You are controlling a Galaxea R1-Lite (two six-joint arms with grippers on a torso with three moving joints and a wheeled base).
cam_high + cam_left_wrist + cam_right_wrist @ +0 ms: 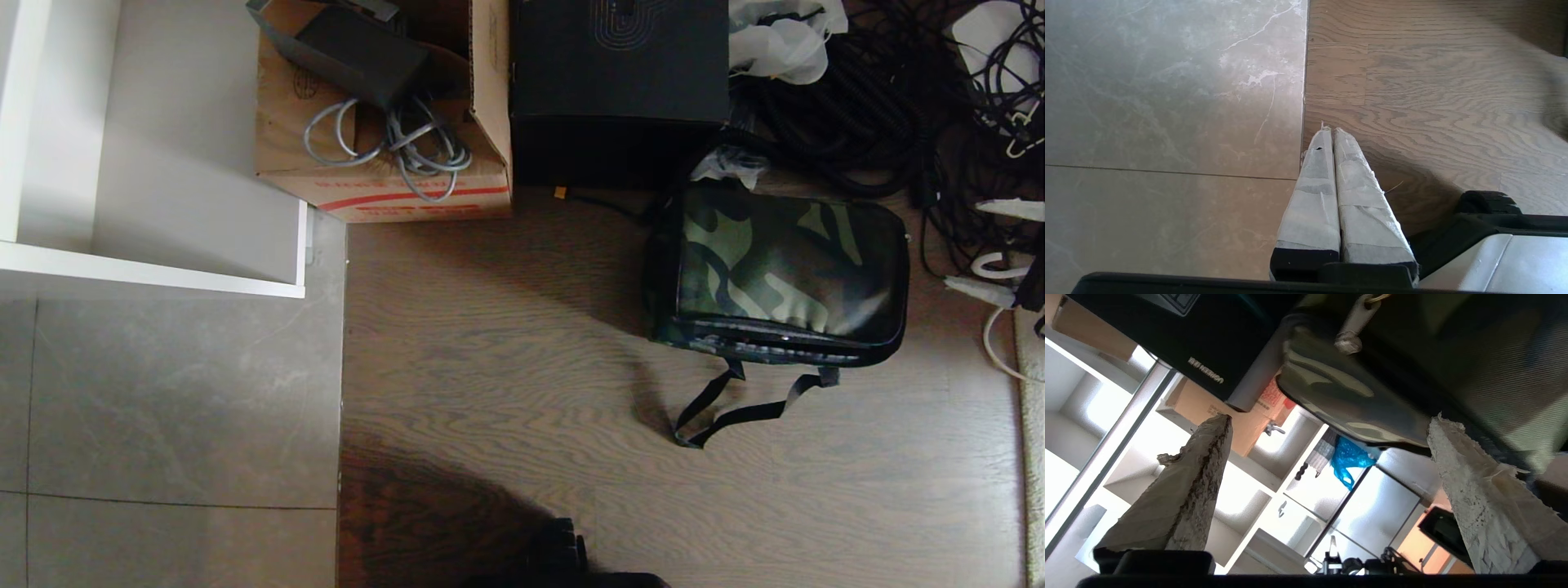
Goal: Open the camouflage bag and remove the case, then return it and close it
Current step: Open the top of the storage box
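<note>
The floor is in two parts: grey stone tile (180, 408) down the left of the frame and brown wood-grain boards (506, 367) over the rest. On the boards, right of centre, the camouflage bag (784, 269) lies flat, its black straps (735, 408) trailing toward the lower edge. Just above it stands a tall black box (618, 90), with a cardboard box (384, 163) beside that at upper centre-left. Tangled black cables (882, 114) fill the upper right, with what may be crumpled white plastic (780, 41) among them.
</note>
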